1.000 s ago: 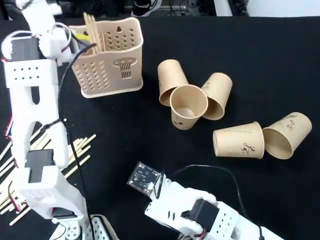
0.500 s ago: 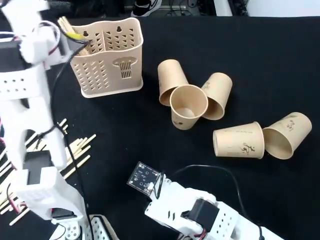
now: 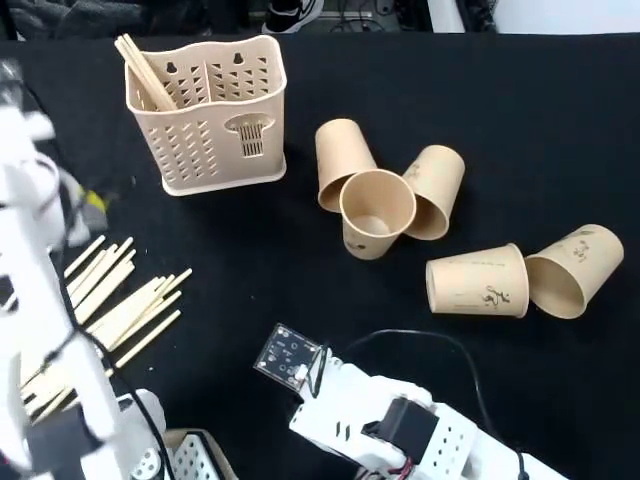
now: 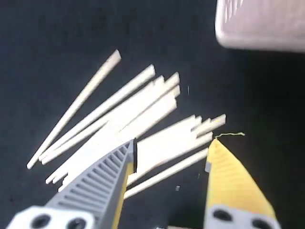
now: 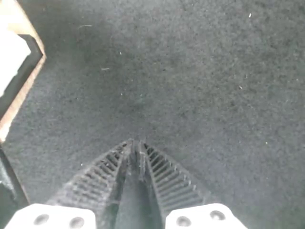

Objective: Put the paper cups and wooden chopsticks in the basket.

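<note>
Basket (image 3: 215, 120): standing at far left on the black cloth (image 3: 520, 110), a few wooden chopsticks (image 3: 140, 70) leaning in its left compartment. Loose chopsticks (image 3: 115, 300): lying fanned at near left, well apart from the basket. Paper cups (image 3: 375, 212), five: three are clustering at centre and two are lying on their sides to the right, touching. Left gripper (image 4: 171, 145): hanging over the loose pile, claw spread wide, gripping nothing. Right gripper (image 5: 136, 145): claw pinched together, empty, over bare cloth. The chopstick step seems to be in hand. The next move calls for lowering onto the pile and closing on a few sticks. The cups are waiting untouched.
</note>
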Motion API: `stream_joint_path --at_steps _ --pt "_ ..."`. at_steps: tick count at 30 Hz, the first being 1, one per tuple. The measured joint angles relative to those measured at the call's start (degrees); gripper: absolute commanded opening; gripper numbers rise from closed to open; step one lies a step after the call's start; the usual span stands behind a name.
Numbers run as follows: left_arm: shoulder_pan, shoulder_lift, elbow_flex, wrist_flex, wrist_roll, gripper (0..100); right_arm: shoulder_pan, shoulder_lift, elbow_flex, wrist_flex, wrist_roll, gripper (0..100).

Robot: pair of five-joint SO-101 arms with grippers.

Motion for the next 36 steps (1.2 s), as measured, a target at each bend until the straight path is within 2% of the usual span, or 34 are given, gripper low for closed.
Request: stream_joint_path --at_steps 6,8,11,15,17,22,24,27,31,36 --pt "0.0 -15.9 27.0 -13.5 -2.6 25 1.1 0.0 0.0 0.0 0.1 1.2" --pt "0.0 -21.0 35.9 -18.4 -2.8 25 2.8 0.0 0.0 -0.2 3.3 1.2" --pt "0.0 -28.6 48.2 -25.6 -3.0 25 7.3 0.0 0.0 -3.1 14.4 1.2" --pt "0.0 -36.1 61.3 -35.3 -3.1 24 15.0 0.0 -1.9 -6.5 36.8 1.2" --pt "0.0 -38.3 66.4 -38.2 -3.1 24 20.0 0.0 -6.2 -7.1 43.8 3.4" --pt "0.0 -39.9 74.4 -40.3 -3.1 24 31.8 0.0 -22.9 -6.9 41.2 21.8" --pt "0.0 -40.3 76.0 -40.4 -3.1 25 35.1 1.5 -29.4 -6.8 41.2 21.7" --pt "0.0 -40.3 77.7 -40.5 -3.1 24 38.7 12.2 -38.7 -6.8 41.1 21.0" --pt "0.0 -40.3 80.9 -43.7 -3.1 24 39.6 30.1 -50.1 -6.8 41.1 21.6" --pt "0.0 -40.4 81.3 -43.8 -3.1 24 39.8 53.8 -63.7 -4.0 43.3 26.3"
